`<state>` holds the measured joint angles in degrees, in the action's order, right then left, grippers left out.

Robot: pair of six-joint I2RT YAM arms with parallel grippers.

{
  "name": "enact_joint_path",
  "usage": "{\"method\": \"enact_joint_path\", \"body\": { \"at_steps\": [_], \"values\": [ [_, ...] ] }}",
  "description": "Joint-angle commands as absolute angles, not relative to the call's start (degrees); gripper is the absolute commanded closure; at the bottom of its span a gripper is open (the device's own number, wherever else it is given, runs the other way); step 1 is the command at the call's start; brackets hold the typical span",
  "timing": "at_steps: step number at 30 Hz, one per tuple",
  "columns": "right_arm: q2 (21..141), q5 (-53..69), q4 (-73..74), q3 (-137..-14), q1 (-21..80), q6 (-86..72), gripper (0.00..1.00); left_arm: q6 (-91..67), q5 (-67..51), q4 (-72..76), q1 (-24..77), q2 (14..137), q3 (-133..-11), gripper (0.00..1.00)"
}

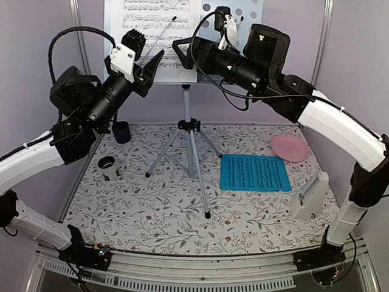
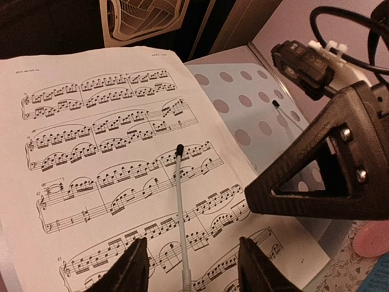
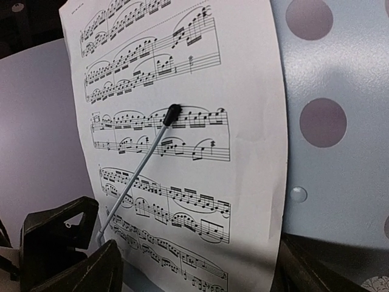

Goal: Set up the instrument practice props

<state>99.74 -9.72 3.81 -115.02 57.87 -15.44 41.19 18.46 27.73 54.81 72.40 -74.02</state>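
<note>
white music sheet (image 1: 140,18) upright on the music stand (image 1: 189,128), long axis vertical, print facing the arms. left hand (image 2: 191,255) partly open at its lower edge, right hand (image 3: 194,258) wide beside it, both empty. blue music sheet (image 1: 255,173) flat on the desk (image 1: 152,213), long axis crosswise.

Matt paper white music sheet (image 3: 249,79); smooth, perhaps metal, tray (image 3: 352,67)
</note>
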Motion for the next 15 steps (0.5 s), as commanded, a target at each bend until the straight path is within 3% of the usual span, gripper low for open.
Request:
{"method": "enact_joint_path", "body": {
  "at_steps": [1, 7, 15],
  "values": [
    [97.07, -8.72, 1.10, -113.12, 57.96, -13.12, 0.11, 41.84, 18.10, 29.18, 57.04, 70.17, -72.50, 0.43],
    [91.24, -4.06, -4.13, -106.11, 57.93, -7.47, 0.00, 43.04, 18.59, 27.93, 60.21, 68.73, -71.60, 0.26],
    [82.08, 2.87, -2.74, -97.35, 57.70, -0.63, 0.01, 42.81, 17.27, 21.59, 66.83, 64.98, -66.21, 0.25]
  ]
}}
